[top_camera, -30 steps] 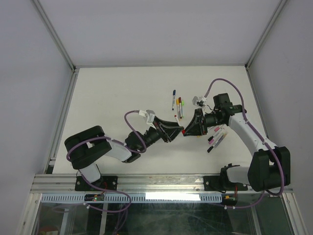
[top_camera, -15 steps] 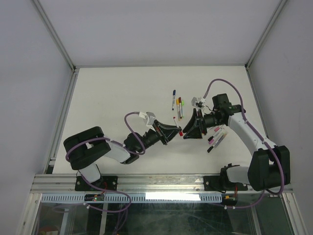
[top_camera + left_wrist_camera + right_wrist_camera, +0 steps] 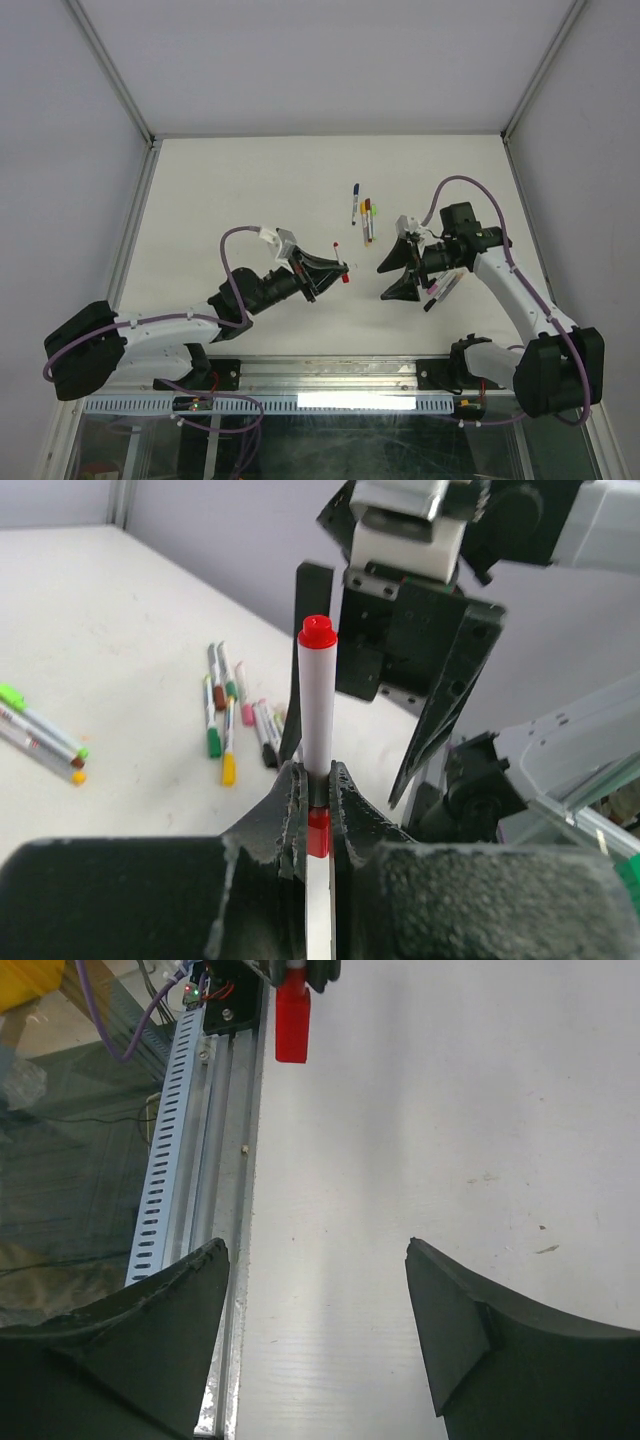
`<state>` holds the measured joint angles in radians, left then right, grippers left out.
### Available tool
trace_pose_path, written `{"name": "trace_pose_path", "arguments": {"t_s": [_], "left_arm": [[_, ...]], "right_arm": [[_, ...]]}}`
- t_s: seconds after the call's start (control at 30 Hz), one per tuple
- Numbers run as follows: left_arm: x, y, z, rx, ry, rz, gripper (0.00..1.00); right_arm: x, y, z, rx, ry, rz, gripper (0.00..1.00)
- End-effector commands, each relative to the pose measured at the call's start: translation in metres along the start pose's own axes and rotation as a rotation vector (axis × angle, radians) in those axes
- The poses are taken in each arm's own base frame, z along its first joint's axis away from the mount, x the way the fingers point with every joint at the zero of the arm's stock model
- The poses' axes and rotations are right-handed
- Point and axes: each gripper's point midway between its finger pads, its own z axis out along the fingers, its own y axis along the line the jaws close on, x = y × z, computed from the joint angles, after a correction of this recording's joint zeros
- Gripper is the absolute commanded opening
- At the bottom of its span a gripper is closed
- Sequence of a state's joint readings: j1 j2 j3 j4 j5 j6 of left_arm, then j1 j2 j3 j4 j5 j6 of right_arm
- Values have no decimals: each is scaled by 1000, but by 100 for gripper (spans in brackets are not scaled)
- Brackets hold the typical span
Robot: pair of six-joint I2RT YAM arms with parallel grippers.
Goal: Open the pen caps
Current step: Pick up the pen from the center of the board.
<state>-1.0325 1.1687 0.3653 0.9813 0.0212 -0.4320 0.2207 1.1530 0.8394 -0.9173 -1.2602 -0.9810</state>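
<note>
White pen (image 3: 318, 710) clamped at its barrel by left gripper (image 3: 317, 785), red cap (image 3: 316, 632) presented toward right gripper (image 3: 387, 280), which is spread wide and empty at 3 o'clock.

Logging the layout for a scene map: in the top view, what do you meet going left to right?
left gripper, shut on a pen → loose pens → right gripper, open → pens by the right arm

no text, label or number can be read on anything here.
</note>
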Motion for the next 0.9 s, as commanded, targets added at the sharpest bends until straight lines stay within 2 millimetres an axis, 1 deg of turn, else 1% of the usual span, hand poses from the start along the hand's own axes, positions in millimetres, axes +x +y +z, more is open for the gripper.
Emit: {"name": "trace_pose_path", "arguments": {"t_s": [0.0,0.03,0.17,0.27,0.37,0.5,0.6,0.63,0.67,0.8,0.87], "left_arm": [[34,14,-19,-53,202,58,0],[32,11,-21,-43,204,60,0],[34,3,-23,-4,236,54,0],[40,-2,-21,22,280,28,0],[45,0,-20,27,323,-29,0],[45,8,-22,61,368,-190,0],[44,12,-29,128,409,-346,0],[46,14,-30,139,429,-393,0],[48,11,-33,166,463,-444,0],[61,10,-32,202,564,-553,0],[72,13,-33,196,609,-600,0]], "right_arm": [[-3,6,-2,-14,-11,-162,74],[-3,6,-2,-16,-9,-170,74],[-5,7,-4,-15,-2,-205,74],[-8,8,-7,-5,17,-274,74],[-13,6,-11,25,40,-392,75],[-18,-3,-20,82,101,-545,81],[-25,-10,-25,115,139,-622,82],[-27,-12,-26,120,150,-650,82],[-29,-14,-27,121,158,-675,82],[-32,-19,-24,99,176,-749,82],[-31,-20,-21,81,185,-763,82]]}}
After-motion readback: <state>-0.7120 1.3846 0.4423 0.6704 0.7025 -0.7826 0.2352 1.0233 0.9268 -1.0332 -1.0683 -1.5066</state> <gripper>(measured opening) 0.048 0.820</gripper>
